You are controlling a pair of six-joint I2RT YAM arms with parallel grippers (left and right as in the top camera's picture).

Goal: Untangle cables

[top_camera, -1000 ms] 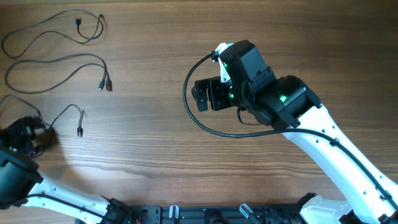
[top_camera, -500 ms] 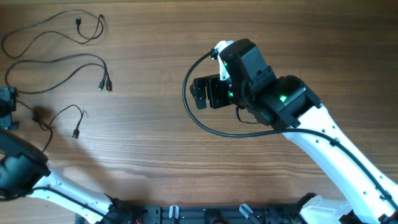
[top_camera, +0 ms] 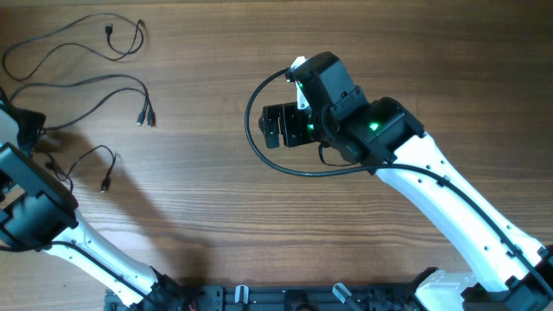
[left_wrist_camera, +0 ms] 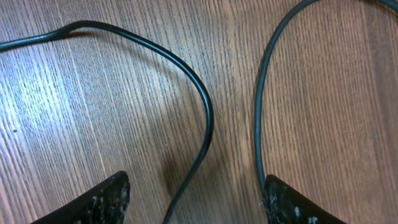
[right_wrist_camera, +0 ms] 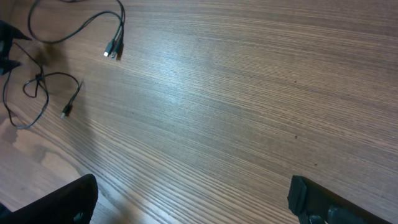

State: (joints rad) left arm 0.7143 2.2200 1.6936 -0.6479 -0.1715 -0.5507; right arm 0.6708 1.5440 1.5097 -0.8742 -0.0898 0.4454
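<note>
1. The cables [top_camera: 143, 117] sit in the far-left top corner of the table [top_camera: 259, 225], spread as three loose strands. Top cable [top_camera: 110, 33] is highest, mid cable [top_camera: 152, 121] is under it, and low cable [top_camera: 105, 183] is nearest you.
2. Top and mid look clear of each other. Low one seems to have a small crossed loop at its left end, near the L arm; too thin to be sure.
3. L gripper [left_wrist_camera: 196, 200]: fingertips [left_wrist_camera: 106, 199] stand apart, nothing pinched. Ovhd puts it at the left edge, right by the left ends of the mid and low cords.
4. Key relation, L wrist cam: two strands run into the gap btwn the tips.
   - The left strand [left_wrist_camera: 208, 118] curves down and exits near mid-gap.
   - The right strand [left_wrist_camera: 258, 112] runs almost straight and passes just beside the right tip.
   - Both long axes lie roughly across the closing line, so a pinch would catch them square.
   - Can't tell which cord each strand belongs to.
5. R gripper [right_wrist_camera: 193, 202]: tips wide apart and empty, over bare wood mid-table. It is well apart from all three cords, which lie up-left of it in its own cam.
6. Judgement: the L arm is far nearer, so the next grab is its job. The risk is closing on both strands at once. You'd want to shift sideways so only one sits in the gap.
</note>
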